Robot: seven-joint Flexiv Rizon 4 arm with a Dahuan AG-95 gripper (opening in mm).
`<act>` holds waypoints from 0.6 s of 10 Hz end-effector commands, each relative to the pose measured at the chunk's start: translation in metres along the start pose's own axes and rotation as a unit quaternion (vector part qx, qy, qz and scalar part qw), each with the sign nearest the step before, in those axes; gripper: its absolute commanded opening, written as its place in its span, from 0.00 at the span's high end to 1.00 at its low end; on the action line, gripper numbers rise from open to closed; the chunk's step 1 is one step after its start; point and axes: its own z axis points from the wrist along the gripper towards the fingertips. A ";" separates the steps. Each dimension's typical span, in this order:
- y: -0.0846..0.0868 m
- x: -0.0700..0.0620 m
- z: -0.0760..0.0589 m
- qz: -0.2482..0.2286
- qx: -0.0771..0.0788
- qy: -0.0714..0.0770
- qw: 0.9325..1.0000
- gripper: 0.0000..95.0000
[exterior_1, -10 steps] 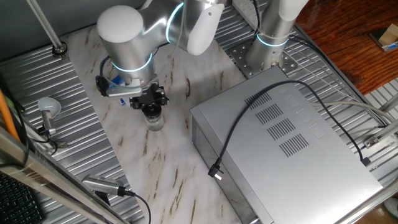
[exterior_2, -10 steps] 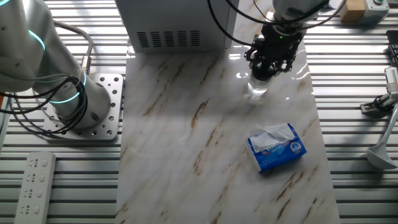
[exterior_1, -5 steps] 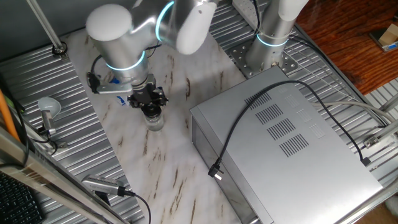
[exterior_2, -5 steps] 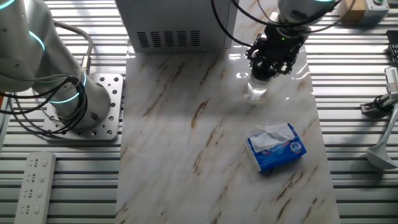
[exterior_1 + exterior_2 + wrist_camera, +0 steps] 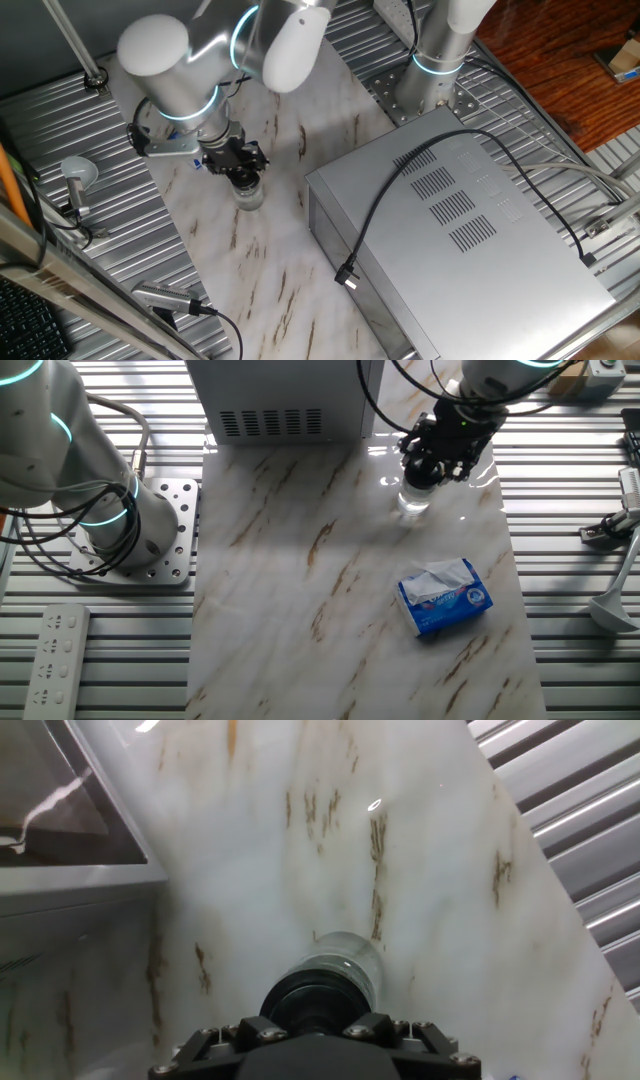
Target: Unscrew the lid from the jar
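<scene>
The small clear jar (image 5: 250, 197) stands upright on the marble board, left of the grey metal box. Its black lid (image 5: 243, 179) sits on top, mostly covered by my gripper (image 5: 242, 168), which comes straight down on it and is shut on the lid. In the other fixed view the jar (image 5: 413, 502) stands under the gripper (image 5: 432, 462) near the board's far right. In the hand view the lid (image 5: 314, 1003) is a black disc held at my gripper (image 5: 315, 1025), with the clear jar body (image 5: 342, 963) showing beyond it.
A large grey metal box (image 5: 450, 230) with a black cable (image 5: 400, 185) across it stands to the right of the jar; it also shows in the hand view (image 5: 60, 850). A blue-and-white packet (image 5: 445, 597) lies on the board nearer the front. Ribbed metal table (image 5: 70, 260) surrounds the board.
The wrist has turned about the jar's axis, swinging the arm's upper joint to the left. The gripper stays on the lid and the jar has not shifted.
</scene>
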 end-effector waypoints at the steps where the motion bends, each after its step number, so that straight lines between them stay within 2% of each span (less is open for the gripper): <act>1: 0.000 -0.001 0.000 0.000 -0.005 0.004 1.000 0.80; 4: 0.000 -0.001 0.000 -0.008 -0.005 0.004 1.000 0.80; 6: 0.000 -0.001 0.000 -0.018 -0.006 0.002 1.000 0.40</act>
